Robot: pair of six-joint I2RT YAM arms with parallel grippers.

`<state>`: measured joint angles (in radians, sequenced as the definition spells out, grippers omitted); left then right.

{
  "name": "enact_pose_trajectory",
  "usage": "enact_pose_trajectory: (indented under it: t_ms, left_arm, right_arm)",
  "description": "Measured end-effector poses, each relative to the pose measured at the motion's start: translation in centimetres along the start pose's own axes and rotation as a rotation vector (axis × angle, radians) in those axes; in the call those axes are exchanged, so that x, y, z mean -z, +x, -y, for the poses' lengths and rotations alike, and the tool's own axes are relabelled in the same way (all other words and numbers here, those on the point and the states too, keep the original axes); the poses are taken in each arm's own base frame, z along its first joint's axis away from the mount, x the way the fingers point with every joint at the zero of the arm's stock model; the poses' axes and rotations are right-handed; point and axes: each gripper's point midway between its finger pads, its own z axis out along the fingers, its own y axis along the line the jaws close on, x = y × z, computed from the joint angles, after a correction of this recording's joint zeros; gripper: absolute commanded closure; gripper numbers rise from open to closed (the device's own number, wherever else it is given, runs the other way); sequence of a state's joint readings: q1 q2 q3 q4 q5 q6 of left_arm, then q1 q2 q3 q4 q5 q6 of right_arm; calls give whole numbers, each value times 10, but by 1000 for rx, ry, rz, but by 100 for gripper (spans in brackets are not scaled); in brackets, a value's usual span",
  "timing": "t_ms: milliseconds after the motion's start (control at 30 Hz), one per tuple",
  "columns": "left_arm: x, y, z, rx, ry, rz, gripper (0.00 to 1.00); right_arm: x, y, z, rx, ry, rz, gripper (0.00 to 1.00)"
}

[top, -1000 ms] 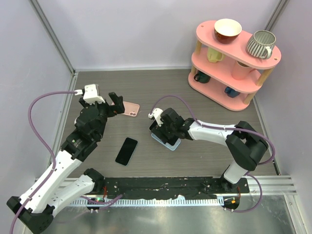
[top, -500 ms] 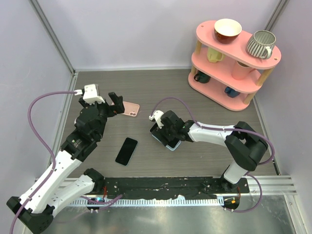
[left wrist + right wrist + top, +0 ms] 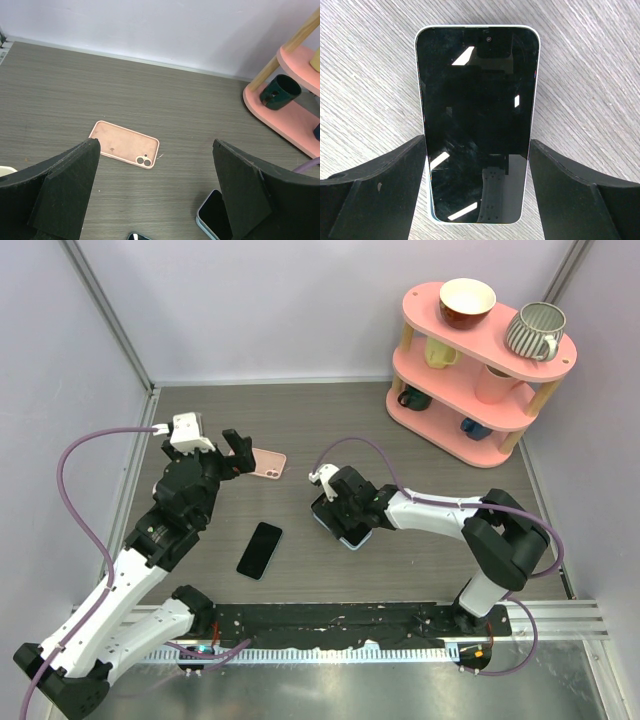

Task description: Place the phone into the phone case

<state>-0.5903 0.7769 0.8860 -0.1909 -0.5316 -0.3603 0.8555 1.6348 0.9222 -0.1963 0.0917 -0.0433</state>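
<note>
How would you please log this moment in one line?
left gripper: open, near pink case | right gripper: closed on blue-edged phone | black phone: loose on table

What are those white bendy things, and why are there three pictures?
They are two robot arms, each ending in a two-finger pincher called a gripper. One picture looks down from above; the others come from little cameras on each wrist. On the table lie a pink phone case, a black phone and a blue-edged phone. A pink shelf holds cups. The left gripper is open near the pink phone case. The right gripper is closed on the blue-edged phone. Nothing is lifted.
</note>
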Motion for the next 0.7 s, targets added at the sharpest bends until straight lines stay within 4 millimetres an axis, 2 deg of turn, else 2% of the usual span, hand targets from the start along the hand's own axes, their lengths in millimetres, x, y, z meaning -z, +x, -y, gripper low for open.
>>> enact_pose_trajectory:
  t_ms: [700]
  left_arm:
    - [0, 0, -1, 0, -6, 2, 0]
  right_arm:
    - [1, 4, -1, -82, 16, -16, 28]
